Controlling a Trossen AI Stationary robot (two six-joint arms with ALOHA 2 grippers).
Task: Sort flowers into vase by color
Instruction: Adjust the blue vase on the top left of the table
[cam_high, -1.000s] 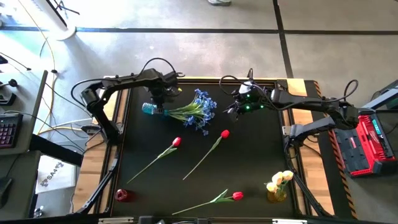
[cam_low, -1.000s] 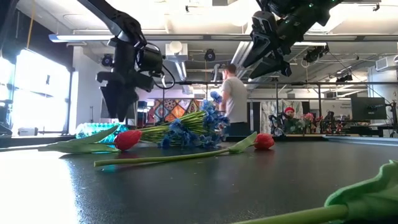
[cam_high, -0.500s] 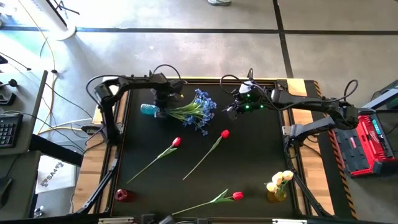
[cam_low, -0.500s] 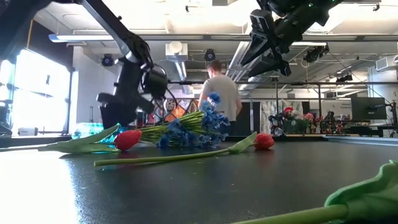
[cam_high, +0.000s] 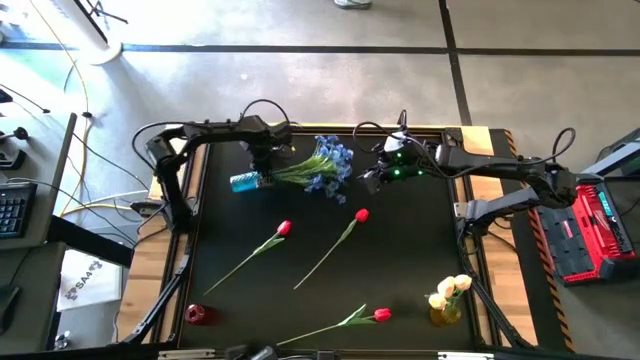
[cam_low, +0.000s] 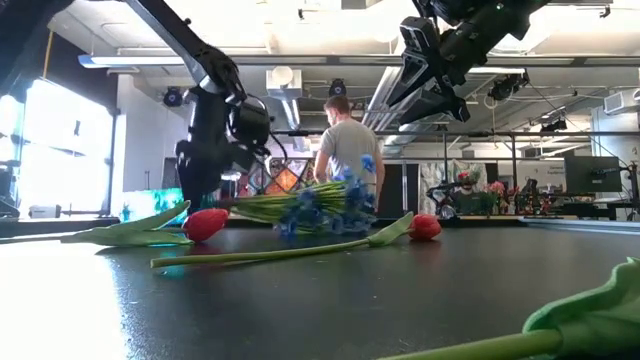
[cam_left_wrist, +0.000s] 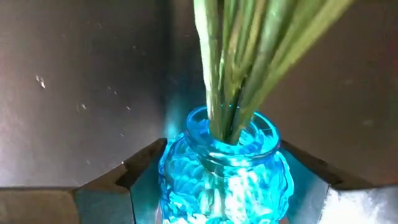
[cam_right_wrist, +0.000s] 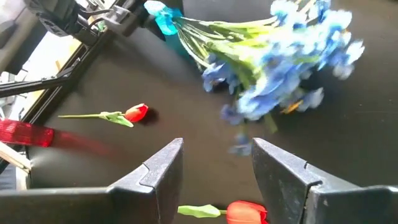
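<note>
Lifted since a second ago, the blue vase with blue sprays tilts in the closed left gripper; right gripper, beside the sprays, hovers open. Righting it slowly should keep stems seated.

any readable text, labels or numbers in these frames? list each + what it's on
None can be read.
Red case beside the table's right edge: pale markings on its lid, too small to read.
White sheet on the floor left of the table: dark print, too blurred to read.
Blue vase, blue flowers, red tulips, yellow tulips: no lettering visible.
</note>
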